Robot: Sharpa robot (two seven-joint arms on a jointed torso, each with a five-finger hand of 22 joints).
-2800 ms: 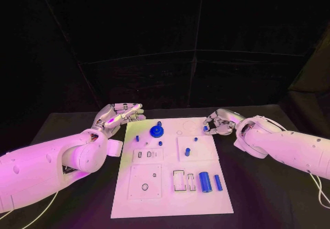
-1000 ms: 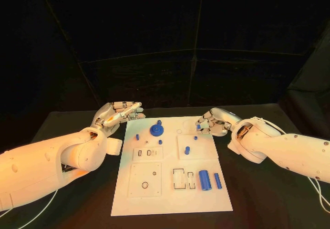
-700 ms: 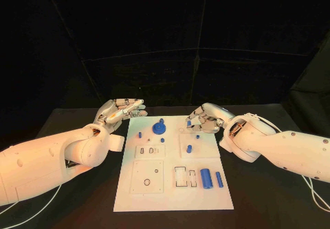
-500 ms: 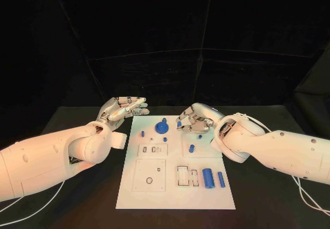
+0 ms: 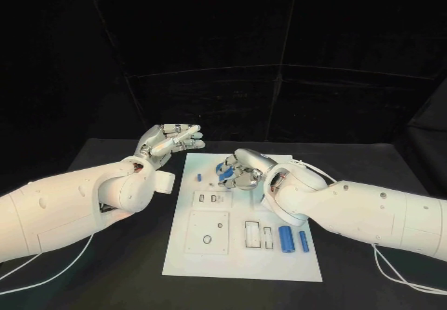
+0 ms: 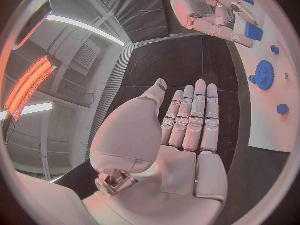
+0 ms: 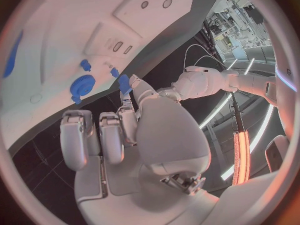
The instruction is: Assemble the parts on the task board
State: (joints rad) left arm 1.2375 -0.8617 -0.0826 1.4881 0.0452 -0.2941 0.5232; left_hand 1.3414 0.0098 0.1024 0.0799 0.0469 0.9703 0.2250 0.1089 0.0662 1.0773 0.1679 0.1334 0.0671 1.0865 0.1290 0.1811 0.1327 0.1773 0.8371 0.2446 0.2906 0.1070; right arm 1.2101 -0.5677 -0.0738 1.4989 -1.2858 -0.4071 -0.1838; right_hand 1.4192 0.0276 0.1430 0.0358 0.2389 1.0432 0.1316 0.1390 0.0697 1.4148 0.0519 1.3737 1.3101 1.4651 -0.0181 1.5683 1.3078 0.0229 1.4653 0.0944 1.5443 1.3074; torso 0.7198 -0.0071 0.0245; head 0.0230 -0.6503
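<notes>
Right hand [image 5: 240, 173], pinching a small blue part [image 7: 124, 83], hangs just beside the blue gear [image 5: 223, 170]; left hand [image 5: 170, 139] released, off the task board [image 5: 242, 258]. We keep the part upright and seat it gently.

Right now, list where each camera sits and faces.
Head view: on the robot's head, looking down at the task board; left robot hand and right robot hand show.
Left wrist view: behind the left robot hand's open palm, facing the blue gear.
Right wrist view: behind the right robot hand, which pinches a small blue part, facing the task board.
Shared: both wrist views show the blue gear.
</notes>
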